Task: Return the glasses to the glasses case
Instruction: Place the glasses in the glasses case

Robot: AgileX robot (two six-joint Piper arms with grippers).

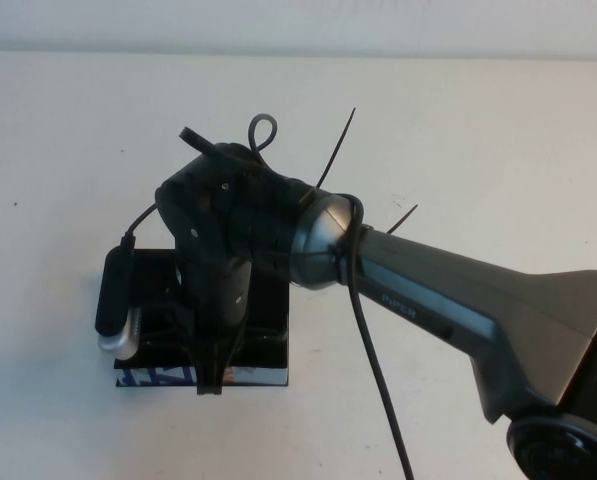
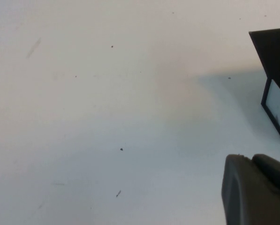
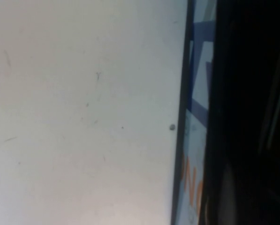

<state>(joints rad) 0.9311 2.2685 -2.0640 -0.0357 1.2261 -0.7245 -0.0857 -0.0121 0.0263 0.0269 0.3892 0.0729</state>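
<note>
"PIPER" embossed on right arm [image 1: 418, 305]. Blue and orange print on glasses case [image 3: 196, 140] side, illegible.

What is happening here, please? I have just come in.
The right arm reaches across the white table and holds its right gripper down over the open black glasses case, at the case's near edge. The arm's wrist covers most of the case, so the glasses cannot be made out, and it is not clear whether they are inside. The left gripper is off to the side above bare table, with only a corner of the case in its camera's view.
</note>
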